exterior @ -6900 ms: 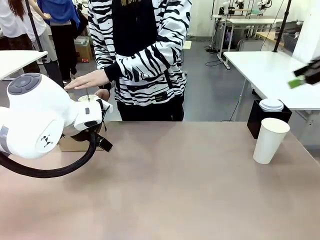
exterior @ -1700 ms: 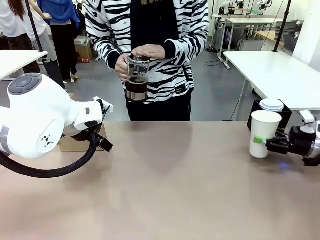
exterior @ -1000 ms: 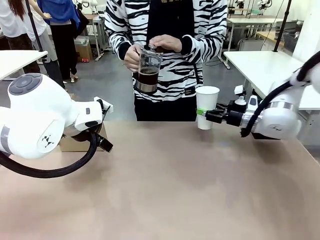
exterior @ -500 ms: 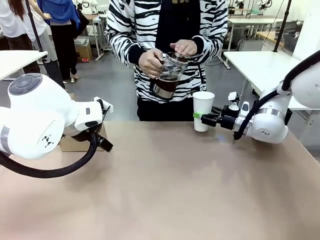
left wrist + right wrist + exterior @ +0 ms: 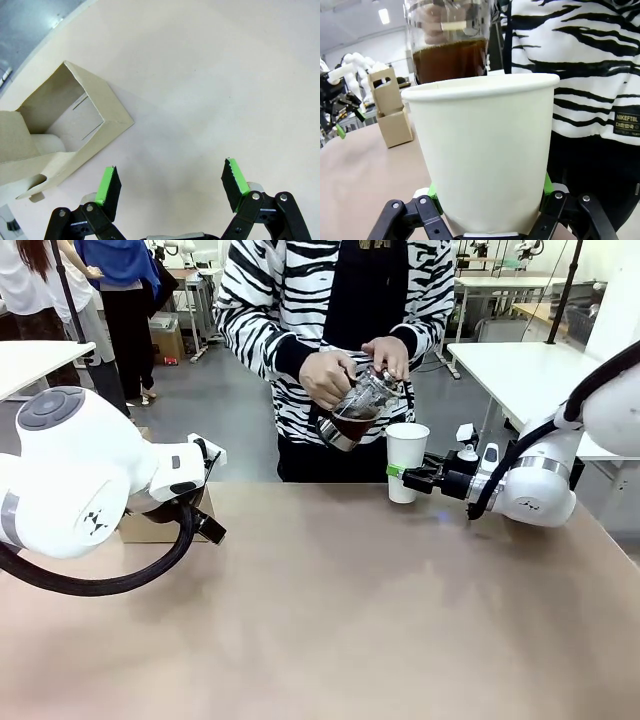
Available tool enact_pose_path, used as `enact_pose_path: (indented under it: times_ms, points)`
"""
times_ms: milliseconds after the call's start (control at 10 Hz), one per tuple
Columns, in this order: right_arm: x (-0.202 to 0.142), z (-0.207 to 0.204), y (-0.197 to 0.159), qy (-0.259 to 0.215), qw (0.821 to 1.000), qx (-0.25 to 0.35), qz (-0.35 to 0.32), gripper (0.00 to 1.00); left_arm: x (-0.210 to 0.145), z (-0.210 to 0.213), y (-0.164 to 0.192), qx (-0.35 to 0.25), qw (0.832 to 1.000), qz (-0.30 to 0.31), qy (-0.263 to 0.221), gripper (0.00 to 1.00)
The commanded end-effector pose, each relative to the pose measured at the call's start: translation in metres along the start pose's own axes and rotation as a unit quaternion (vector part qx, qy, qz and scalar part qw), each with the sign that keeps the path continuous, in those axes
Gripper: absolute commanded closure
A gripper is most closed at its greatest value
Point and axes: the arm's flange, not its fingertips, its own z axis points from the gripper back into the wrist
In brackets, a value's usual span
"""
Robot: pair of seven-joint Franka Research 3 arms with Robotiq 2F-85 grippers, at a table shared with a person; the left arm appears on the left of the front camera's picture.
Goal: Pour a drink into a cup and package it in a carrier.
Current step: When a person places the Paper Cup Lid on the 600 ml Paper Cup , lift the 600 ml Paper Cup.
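The white paper cup [image 5: 406,460] stands upright at the table's far edge with my right gripper [image 5: 400,472] shut on its lower half. In the right wrist view the cup [image 5: 482,155] sits between the green pads [image 5: 546,186]. The person tilts a clear jar of dark drink [image 5: 355,412] in both hands, its mouth just left of the cup's rim. Behind the cup in the right wrist view the jar [image 5: 450,50] shows brown liquid. The brown carrier [image 5: 55,135] lies left of my open left gripper [image 5: 171,182], which hovers over bare table.
My bulky white left arm [image 5: 80,480] fills the left side of the front view, with the carrier [image 5: 150,528] partly hidden behind it. The person stands at the far edge in a striped top. The carrier [image 5: 390,107] also appears far off in the right wrist view.
The person has tipped the jar further and lowered it toward the cup's rim. My right gripper carried the cup far to the left, then held still. The left arm has not moved.
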Motion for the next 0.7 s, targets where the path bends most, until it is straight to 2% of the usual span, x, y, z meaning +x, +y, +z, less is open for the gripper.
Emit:
enact_pose_path:
  times_ms: [0, 600]
  points:
    - [0.004, 0.0, 0.0024, 0.004, 1.0, -0.001, -0.004, 0.2, 0.0001, 0.0005, -0.0001, -0.001, 1.0, 0.0, -0.001, 0.0]
    - [0.004, 0.0, 0.0024, 0.004, 1.0, -0.001, -0.004, 0.2, 0.0001, 0.0005, -0.0001, -0.001, 1.0, 0.0, -0.001, 0.0]
